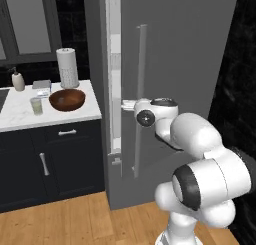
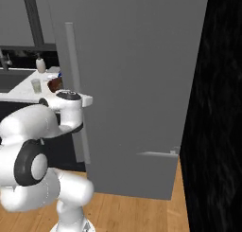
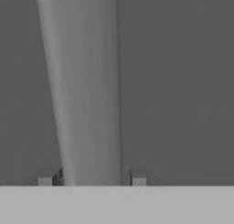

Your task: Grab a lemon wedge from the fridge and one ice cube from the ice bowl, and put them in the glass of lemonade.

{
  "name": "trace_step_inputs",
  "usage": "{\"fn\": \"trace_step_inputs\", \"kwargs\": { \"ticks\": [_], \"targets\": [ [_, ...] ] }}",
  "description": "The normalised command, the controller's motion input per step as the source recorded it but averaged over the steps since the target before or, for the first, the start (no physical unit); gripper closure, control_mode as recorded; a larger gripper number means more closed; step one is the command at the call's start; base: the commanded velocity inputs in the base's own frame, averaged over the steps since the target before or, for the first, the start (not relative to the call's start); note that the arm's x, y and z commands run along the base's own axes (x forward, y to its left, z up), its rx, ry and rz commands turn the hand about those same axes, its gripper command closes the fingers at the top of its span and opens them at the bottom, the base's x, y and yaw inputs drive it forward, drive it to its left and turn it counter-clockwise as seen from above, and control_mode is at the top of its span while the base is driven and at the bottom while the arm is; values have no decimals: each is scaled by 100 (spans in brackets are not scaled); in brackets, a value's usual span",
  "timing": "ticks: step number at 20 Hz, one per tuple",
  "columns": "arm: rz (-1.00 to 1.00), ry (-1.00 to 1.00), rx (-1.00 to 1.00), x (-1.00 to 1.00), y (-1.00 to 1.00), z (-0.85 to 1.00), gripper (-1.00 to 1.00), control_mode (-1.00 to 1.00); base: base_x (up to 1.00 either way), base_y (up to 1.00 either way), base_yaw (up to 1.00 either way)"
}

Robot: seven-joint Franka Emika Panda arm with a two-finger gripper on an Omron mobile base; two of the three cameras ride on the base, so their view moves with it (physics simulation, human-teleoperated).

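No writing or brand mark can be read on anything. The fridge (image 1: 175, 64) is tall and plain grey, its door slightly ajar, showing a white inner edge. The gripper (image 3: 91, 178) straddles the long vertical bar handle (image 3: 87, 90), one fingertip on each side, closed partway around it. On the white counter (image 1: 20, 116) left of the fridge sit the reddish-brown ice bowl (image 1: 67, 99) and, just beside it, the glass of lemonade (image 1: 36, 106).
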Motion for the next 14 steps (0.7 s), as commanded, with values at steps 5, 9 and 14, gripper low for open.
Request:
{"fn": "trace_step_inputs", "kwargs": {
  "ticks": [5,9,14],
  "targets": [
    [-24,-20,3,-100,-28,100,-100,-100,0,0,0],
    [-2,-14,-1,-77,48,100,-100,-100,0,0,0],
    [-6,-14,0,-69,58,100,-100,-100,0,0,0]
  ]
}}
